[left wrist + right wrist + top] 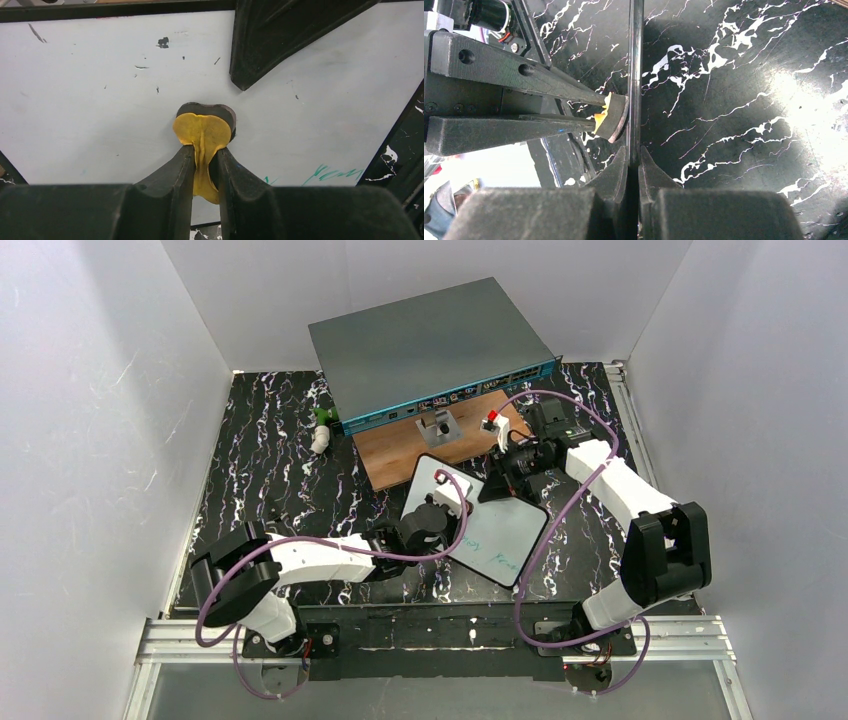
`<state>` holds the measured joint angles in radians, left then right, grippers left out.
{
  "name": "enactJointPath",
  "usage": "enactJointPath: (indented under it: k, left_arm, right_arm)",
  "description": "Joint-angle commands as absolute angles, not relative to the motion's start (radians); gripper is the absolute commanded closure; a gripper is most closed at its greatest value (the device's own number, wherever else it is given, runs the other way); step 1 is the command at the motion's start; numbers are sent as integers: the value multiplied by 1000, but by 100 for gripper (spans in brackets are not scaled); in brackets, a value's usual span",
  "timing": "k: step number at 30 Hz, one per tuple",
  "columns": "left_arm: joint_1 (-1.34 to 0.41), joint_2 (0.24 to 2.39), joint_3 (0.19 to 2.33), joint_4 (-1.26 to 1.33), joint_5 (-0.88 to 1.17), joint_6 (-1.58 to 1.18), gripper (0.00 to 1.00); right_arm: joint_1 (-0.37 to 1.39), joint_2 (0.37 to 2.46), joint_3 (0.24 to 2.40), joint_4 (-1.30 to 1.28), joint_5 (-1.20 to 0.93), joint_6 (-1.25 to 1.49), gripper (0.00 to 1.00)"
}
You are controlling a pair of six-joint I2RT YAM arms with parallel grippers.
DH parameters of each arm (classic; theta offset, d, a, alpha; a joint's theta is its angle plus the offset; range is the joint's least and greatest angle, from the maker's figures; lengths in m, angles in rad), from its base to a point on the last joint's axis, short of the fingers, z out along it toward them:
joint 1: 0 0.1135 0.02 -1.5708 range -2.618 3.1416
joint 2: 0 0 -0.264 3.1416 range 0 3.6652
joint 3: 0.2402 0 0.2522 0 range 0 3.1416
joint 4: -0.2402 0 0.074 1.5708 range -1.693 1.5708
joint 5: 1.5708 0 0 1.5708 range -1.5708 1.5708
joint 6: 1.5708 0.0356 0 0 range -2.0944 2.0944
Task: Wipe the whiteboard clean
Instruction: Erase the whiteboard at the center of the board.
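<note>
— Handwriting in green is showing on the whiteboard (500,530), toward its near right corner. Is any of it reading clearly?

— No. From above it is looking like two short scrawled lines. The left wrist view is catching only a few green strokes (330,173) at the lower edge, and I cannot make out the words. Small dark specks are also dotting the smooth white surface.

— Where is the board sitting?

— It is lying over the middle of the black, white-veined table (270,490). It is just in front of a brown wooden board (400,455) and a flat grey box (430,345) with a teal front panel. I cannot tell whether its underside is touching the table.

— What is gripping it?

— The right gripper (497,483) is clamping the thin dark rim at the far edge, with its jaws closed tight on it. Its own camera is seeing the board edge-on, as a narrow dark strip running between the black fingers.

— And the other arm?

— The left gripper (445,492) is pinching a soft, creased yellow pad (202,131) with a dark rounded face. That face is pressing against the white surface near the board's middle.
</note>
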<state>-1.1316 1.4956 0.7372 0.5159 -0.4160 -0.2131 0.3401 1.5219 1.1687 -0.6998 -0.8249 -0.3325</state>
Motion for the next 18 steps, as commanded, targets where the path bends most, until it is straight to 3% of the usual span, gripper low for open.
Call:
enactJointPath:
  k: [1, 11, 18]
  left_arm:
    - [-1124, 1476, 729, 451, -476, -257, 100]
    - [-1124, 1404, 487, 372, -591, -424, 100]
    - [-1120, 1407, 457, 344, -640, -426, 100]
  right_arm:
    - [374, 1527, 1154, -752, -894, -397, 99]
    - [374, 1529, 1156, -753, -916, -388, 99]
    - [368, 1551, 1153, -724, -981, -322, 99]
